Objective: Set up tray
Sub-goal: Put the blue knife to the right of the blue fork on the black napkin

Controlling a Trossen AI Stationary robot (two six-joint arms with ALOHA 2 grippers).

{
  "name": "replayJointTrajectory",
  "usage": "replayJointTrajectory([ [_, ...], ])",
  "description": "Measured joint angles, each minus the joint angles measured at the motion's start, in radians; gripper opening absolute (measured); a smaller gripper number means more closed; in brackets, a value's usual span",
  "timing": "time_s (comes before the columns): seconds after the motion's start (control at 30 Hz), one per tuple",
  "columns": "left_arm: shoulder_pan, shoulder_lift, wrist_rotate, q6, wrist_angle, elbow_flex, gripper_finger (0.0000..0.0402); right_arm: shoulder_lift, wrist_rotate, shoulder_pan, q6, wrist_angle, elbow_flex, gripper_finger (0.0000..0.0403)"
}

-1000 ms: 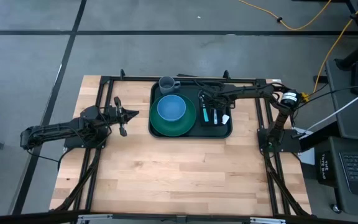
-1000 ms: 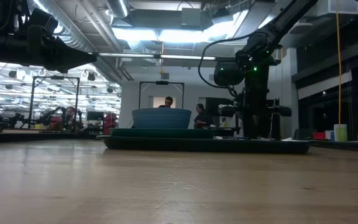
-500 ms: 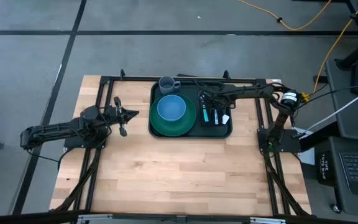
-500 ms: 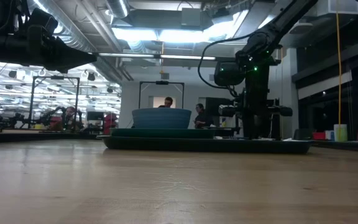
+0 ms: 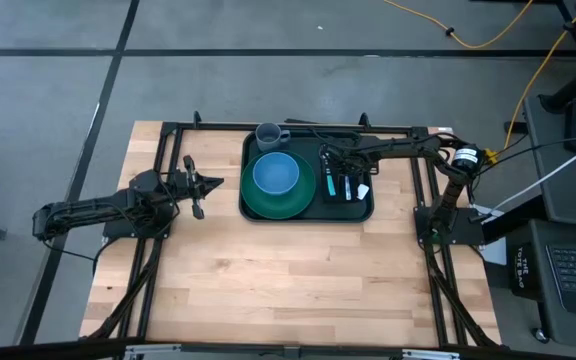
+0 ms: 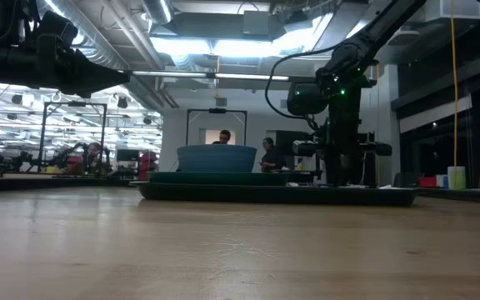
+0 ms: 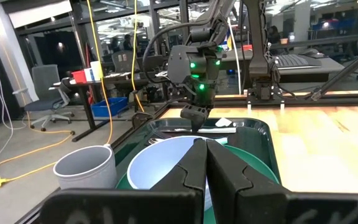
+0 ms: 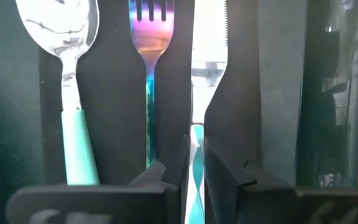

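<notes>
The dark green tray (image 5: 249,211) lies at the table's far middle. On it sit a round green plate (image 5: 266,206) with a blue bowl (image 5: 276,174), and to their right a black napkin (image 8: 114,93). On the napkin lie a spoon (image 8: 70,74), a fork (image 8: 150,74) and a knife (image 8: 207,68), side by side. My right gripper (image 8: 196,171) points down over the napkin, its fingers slightly apart on either side of the knife's handle. My left gripper (image 5: 211,184) waits shut and level, left of the tray. My right gripper's fingers (image 8: 224,174) stand close on either side of the knife's teal-and-white handle (image 8: 196,149), coming from above and lying along it. Whether they touch the handle I cannot tell. The knife lies flat on the napkin.
A grey cup (image 5: 270,134) stands at the tray's far left corner. A small white scrap (image 5: 364,191) lies on the tray right of the napkin. The black frame rails (image 5: 173,160) run along the table's left, right and far sides. Bare wood (image 5: 288,280) fills the near half.
</notes>
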Motion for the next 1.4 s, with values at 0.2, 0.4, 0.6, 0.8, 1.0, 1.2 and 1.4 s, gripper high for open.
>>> replayJointTrajectory([
  [0.2,0.000,0.000,0.000,0.000,0.000,0.000,0.0003,0.000,-0.033,0.000,-0.028,0.002,0.000,0.0053],
  [0.4,0.000,0.000,0.000,-0.085,0.000,0.000,0.0003,0.000,-0.013,0.000,-0.024,0.020,0.001,0.0053],
  [0.6,0.000,0.000,0.000,-0.102,0.000,0.000,0.0003,0.000,-0.010,0.000,-0.025,0.017,0.001,0.0053],
  [0.8,0.000,0.000,0.000,-0.102,0.000,0.000,0.0003,0.000,-0.013,0.000,-0.027,0.015,0.001,0.0053],
  [1.0,0.000,0.000,0.000,-0.102,0.000,0.000,0.0003,0.000,-0.014,0.000,-0.027,0.015,0.001,0.0053],
  [1.2,0.000,0.000,0.000,-0.102,0.000,0.000,0.0003,0.000,-0.011,0.000,-0.026,0.015,0.001,0.0041],
  [1.4,0.000,0.000,0.000,-0.102,0.000,0.000,0.0003,-0.002,-0.007,0.000,-0.026,0.018,0.002,0.0021],
])
